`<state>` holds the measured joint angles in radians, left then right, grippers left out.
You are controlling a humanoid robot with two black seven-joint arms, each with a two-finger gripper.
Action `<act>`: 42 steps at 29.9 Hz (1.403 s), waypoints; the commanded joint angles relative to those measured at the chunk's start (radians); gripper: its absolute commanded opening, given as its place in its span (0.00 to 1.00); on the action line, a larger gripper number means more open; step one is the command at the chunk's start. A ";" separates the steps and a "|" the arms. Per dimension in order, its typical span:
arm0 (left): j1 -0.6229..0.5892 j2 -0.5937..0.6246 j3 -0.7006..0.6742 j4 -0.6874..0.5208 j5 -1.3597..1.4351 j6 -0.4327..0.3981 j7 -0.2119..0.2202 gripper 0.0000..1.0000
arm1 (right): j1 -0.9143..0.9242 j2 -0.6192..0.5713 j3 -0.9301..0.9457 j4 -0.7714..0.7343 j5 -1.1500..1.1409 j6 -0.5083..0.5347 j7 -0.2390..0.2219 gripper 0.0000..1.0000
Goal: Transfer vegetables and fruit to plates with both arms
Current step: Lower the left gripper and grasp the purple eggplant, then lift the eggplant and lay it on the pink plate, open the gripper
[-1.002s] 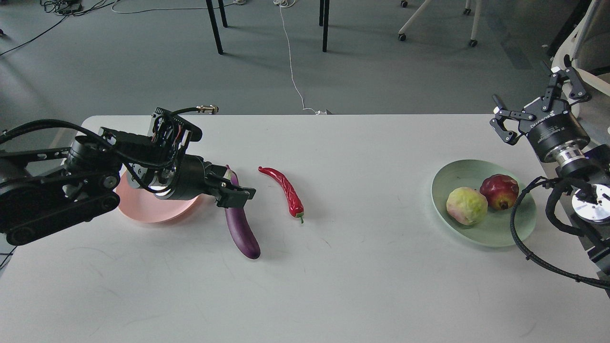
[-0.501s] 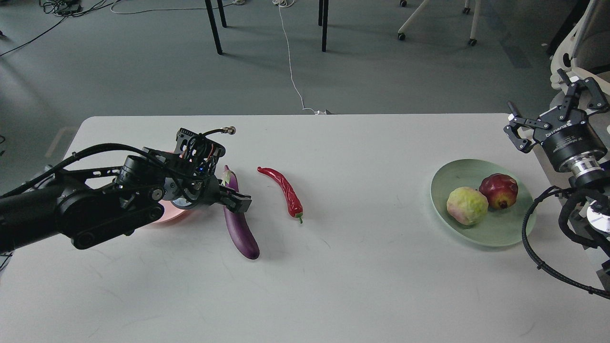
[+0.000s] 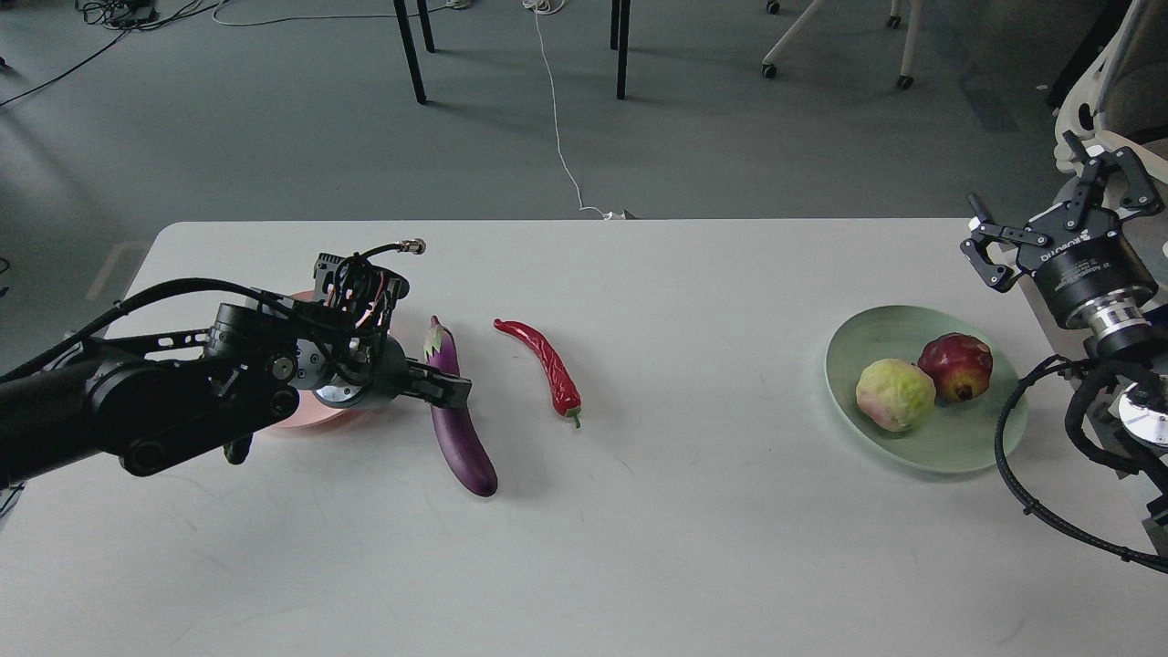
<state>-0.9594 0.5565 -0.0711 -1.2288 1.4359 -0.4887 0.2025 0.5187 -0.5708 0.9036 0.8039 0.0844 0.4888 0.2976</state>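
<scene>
A purple eggplant (image 3: 465, 443) lies on the white table, with a red chili pepper (image 3: 549, 365) just to its right. My left gripper (image 3: 445, 387) sits low across the eggplant's upper part, one finger in front and the other hidden. The eggplant rests on the table. The pink plate (image 3: 290, 420) is mostly hidden behind my left arm. The mint green plate (image 3: 949, 458) at the right holds a pomegranate (image 3: 956, 365) and a yellow-green fruit (image 3: 894, 394). My right gripper (image 3: 1058, 214) is open and empty, raised beyond that plate.
The table's far edge (image 3: 639, 221) runs behind the things. My right arm's looping black cable (image 3: 1013, 456) hangs beside the green plate. Black table legs (image 3: 622, 55), a white cord and a white chair (image 3: 1113, 100) stand on the floor beyond.
My left arm has lowered and drawn slightly left, its gripper settling down at the eggplant's upper part. My right gripper has stayed about where it was. The eggplant and chili have not moved.
</scene>
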 commanded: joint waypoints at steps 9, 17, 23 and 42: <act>0.034 -0.018 -0.009 -0.001 0.014 0.000 -0.015 0.69 | 0.000 -0.009 -0.002 0.000 -0.002 0.000 0.000 0.99; 0.034 -0.030 -0.009 0.000 0.006 0.000 -0.006 0.35 | -0.002 -0.011 -0.003 -0.002 -0.002 0.000 0.000 0.99; 0.022 -0.012 -0.062 -0.026 -0.003 0.000 -0.018 0.16 | 0.000 -0.014 -0.003 -0.002 -0.005 0.000 0.000 0.99; 0.062 0.236 -0.234 0.072 -0.026 0.000 -0.020 0.20 | 0.029 -0.023 -0.018 -0.003 -0.011 0.000 -0.005 0.99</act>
<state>-0.9161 0.7804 -0.3071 -1.1742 1.4093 -0.4888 0.1840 0.5479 -0.5984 0.8856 0.7993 0.0741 0.4887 0.2928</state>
